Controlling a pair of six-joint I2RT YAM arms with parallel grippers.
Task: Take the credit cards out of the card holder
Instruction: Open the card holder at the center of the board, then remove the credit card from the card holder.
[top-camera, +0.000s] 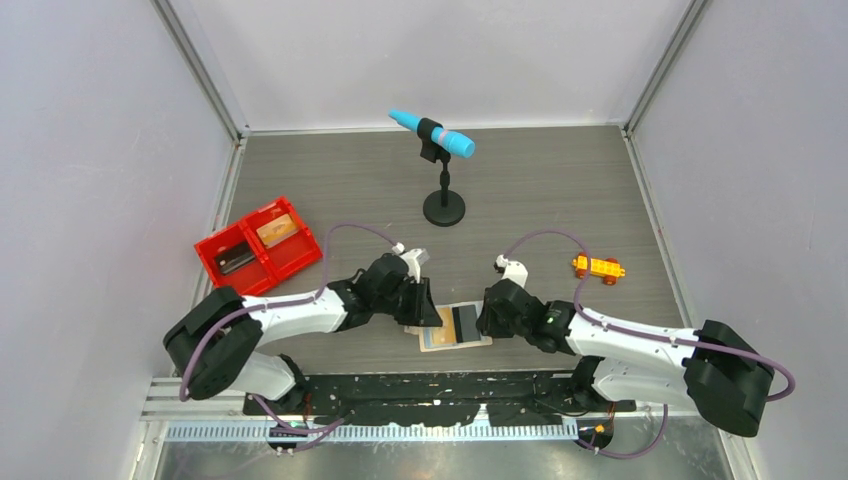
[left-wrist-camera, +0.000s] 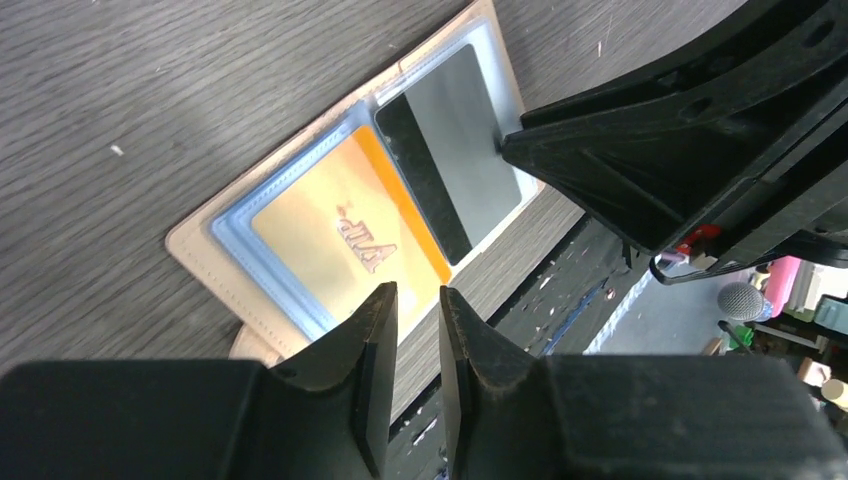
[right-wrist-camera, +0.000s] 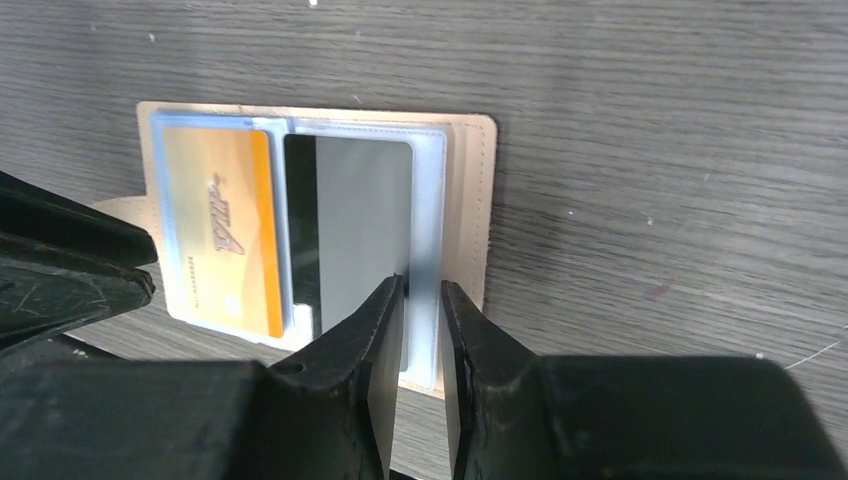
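Note:
The tan card holder (top-camera: 482, 342) lies open flat near the table's front edge, between my two grippers. Its left sleeve holds a tan-orange card (left-wrist-camera: 340, 235), also seen in the right wrist view (right-wrist-camera: 220, 230). Its right sleeve holds a grey card with a black stripe (left-wrist-camera: 455, 165), also in the right wrist view (right-wrist-camera: 350, 220). My left gripper (left-wrist-camera: 418, 295) hovers at the orange card's near end, jaws a narrow gap apart, nothing between them. My right gripper (right-wrist-camera: 423, 285) is over the right sleeve's near edge, jaws also narrowly apart and empty.
A red two-compartment tray (top-camera: 258, 245) at the left holds a tan flat item and a dark one. A blue microphone on a black stand (top-camera: 443, 175) is behind the holder. An orange toy brick car (top-camera: 598, 267) sits to the right. The table's front edge is just in front of the holder.

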